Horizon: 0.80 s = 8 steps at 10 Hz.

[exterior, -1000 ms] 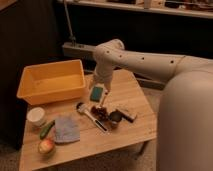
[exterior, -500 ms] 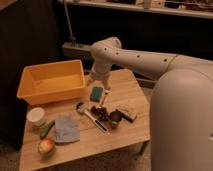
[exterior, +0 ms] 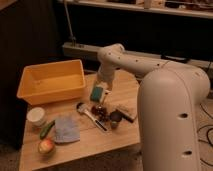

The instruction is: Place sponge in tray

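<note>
The teal-green sponge (exterior: 96,93) lies on the wooden table, a little right of the yellow-orange tray (exterior: 29,94). My gripper (exterior: 100,90) comes down on it from above and is part open. The white arm reaches in from the right, bends above the table's back edge and descends to the sponge. The tray sits at the table's back left and looks empty inside.
On the wooden table (exterior: 85,145) are a white cup (exterior: 36,116), a blue-grey cloth (exterior: 66,128), a green vegetable (exterior: 46,129) and an apple (exterior: 46,146) at front left. A brush (exterior: 90,115), dark cup (exterior: 116,119) and small box (exterior: 127,112) lie in front of the sponge.
The sponge stays on the table at nearly the same spot beside the tray. The big arm link in the foreground has swung left and fills more of the view.
</note>
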Tool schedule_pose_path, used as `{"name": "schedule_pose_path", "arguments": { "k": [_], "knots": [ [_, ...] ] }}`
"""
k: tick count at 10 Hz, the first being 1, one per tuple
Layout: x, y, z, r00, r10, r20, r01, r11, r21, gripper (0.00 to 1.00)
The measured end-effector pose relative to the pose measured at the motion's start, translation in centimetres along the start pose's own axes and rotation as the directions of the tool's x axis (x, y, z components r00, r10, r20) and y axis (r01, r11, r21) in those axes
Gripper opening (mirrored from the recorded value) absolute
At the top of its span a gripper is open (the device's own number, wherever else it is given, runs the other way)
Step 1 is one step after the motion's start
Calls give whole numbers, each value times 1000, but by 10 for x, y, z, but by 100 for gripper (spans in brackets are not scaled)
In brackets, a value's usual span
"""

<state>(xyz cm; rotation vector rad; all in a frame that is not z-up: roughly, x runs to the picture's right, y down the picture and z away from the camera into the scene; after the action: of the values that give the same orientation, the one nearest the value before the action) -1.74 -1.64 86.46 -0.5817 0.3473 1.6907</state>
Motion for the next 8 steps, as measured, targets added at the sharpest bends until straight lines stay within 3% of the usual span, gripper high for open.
{"name": "schedule_pose_path", "arguments": {
  "k": [4,8],
  "knots": [
    [-2,4,33,999,-35,4,35,999,10,65],
    [-5,29,64,995,-100,-7,100,995,18,65]
  ]
}}
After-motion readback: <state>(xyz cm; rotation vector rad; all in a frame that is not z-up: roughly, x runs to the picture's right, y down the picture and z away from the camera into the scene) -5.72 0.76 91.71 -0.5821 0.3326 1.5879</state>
